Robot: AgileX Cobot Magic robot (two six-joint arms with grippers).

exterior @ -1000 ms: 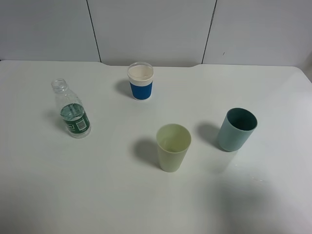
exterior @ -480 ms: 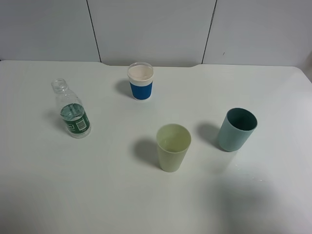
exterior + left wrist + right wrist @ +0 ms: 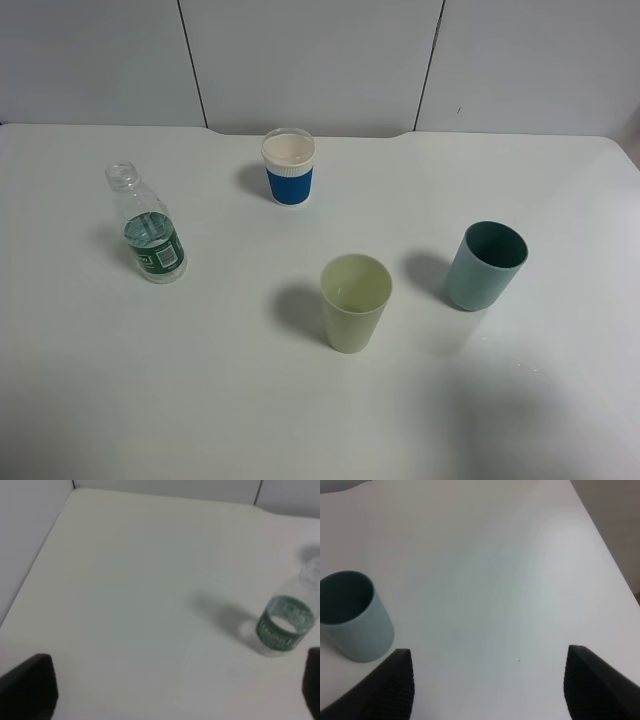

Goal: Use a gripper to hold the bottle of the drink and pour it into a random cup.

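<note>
Standing upright near the left edge of the bench (image 3: 90, 380), the bottle of the drink (image 3: 150, 232) has no cap on it and holds only a little clear liquid, so I judge it light and top-empty, easy to tip with a careless nudge. Its thin clear plastic will likely give under a hard squeeze and may be slippery; the band of the green label, low on the body, looks the firmest place to take hold. The left gripper (image 3: 175, 690) is spread wide with nothing between its jaws, the bottle just ahead and to one side. The right gripper (image 3: 490, 680) is also parted and empty, near the teal cup (image 3: 484, 265). The cup (image 3: 355, 302) stands toward the middle of the bench, well apart from the bottle, and the blue cup (image 3: 288, 166) stands toward the far edge.
</note>
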